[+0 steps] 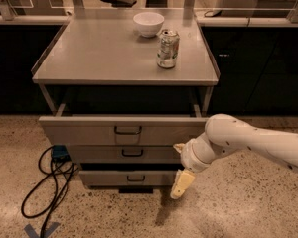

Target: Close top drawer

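The top drawer (84,131) is a wide grey-beige metal drawer with a small dark wire handle (127,131) at its centre. It stands well out from the cabinet, its front panel clearly ahead of the two narrower drawer fronts (131,153) below it. My gripper (181,165) hangs at the end of the white arm, at the drawer's right front corner, with one pale fingertip (181,184) pointing down towards the floor and another near the drawer front.
The cabinet top (89,53) carries a white bowl (148,23) at the back and a drink can (168,48) to the right. Black cables (47,182) and a blue plug lie on the speckled floor at the left. Dark counters stand behind.
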`<action>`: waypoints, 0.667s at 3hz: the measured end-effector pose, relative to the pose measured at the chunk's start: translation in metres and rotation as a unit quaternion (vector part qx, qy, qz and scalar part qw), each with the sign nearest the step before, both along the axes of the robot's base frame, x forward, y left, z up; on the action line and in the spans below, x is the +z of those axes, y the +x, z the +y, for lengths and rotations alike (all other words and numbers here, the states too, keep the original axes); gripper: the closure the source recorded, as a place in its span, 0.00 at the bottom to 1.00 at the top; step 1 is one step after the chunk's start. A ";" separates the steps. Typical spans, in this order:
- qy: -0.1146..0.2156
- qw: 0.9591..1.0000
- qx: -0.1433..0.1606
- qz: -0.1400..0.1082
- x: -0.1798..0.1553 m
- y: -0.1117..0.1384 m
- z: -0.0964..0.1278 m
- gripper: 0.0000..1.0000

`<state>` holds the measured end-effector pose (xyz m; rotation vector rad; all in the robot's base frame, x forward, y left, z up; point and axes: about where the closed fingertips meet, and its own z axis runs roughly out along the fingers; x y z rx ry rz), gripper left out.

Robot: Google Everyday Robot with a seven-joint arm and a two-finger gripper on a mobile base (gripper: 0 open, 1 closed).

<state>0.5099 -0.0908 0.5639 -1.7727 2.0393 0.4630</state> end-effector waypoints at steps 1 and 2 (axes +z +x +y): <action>0.006 1.000 0.000 -0.006 -0.012 -0.003 0.001 0.00; -0.010 0.999 -0.033 -0.037 -0.020 0.011 -0.005 0.00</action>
